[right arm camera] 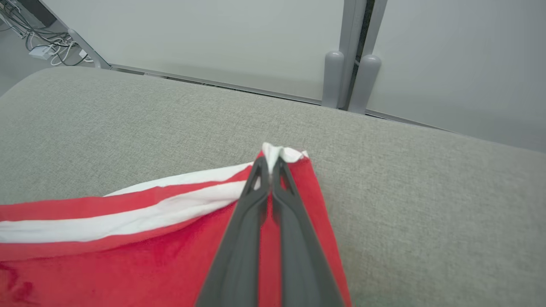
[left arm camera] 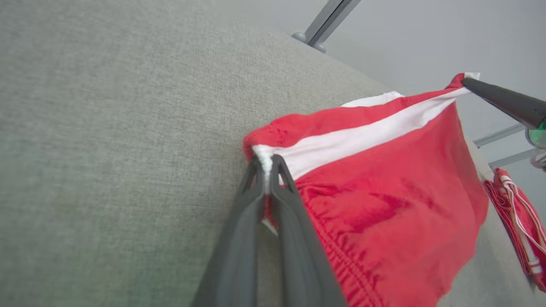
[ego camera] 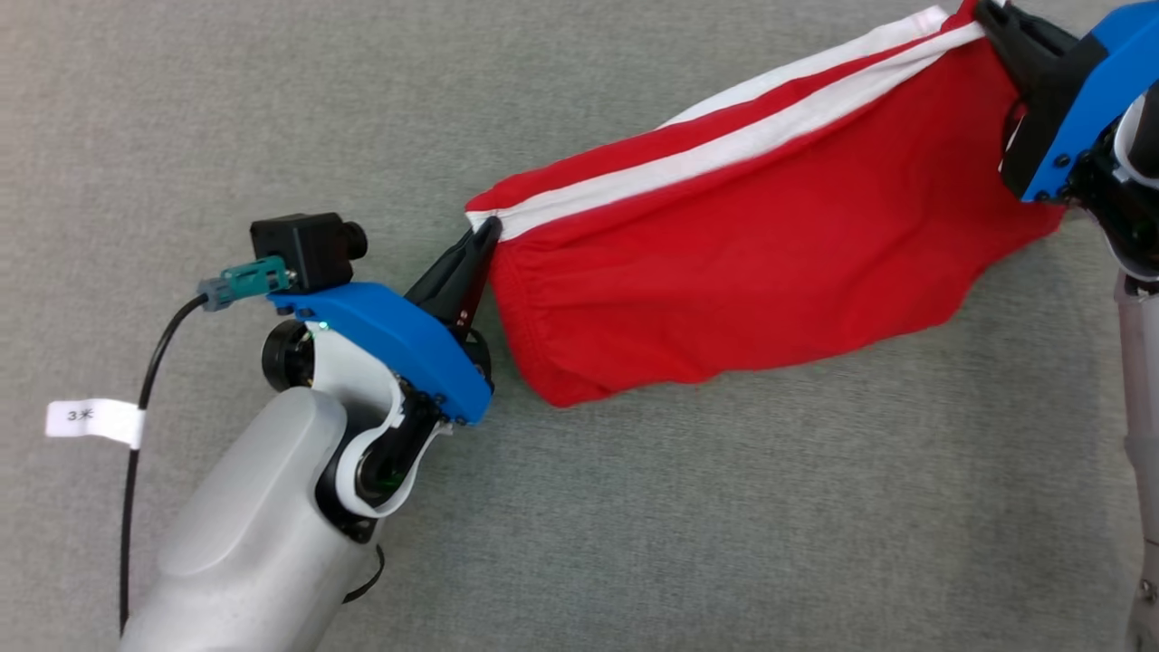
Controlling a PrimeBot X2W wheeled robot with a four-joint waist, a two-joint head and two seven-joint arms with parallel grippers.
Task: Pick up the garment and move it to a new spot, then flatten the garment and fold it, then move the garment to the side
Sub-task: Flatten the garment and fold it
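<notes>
One garment — two white stripes — pinched at either end by left gripper and right gripper.

the left arm's pale grey forearm comes up from the lower left, its blue wrist bracket tilted over to the right. the left gripper has its two long dark fingers pinched tight on one corner of the red garment with white stripes. the right arm's pale forearm runs up the right edge. the right gripper is clamped on the opposite corner.
</notes>
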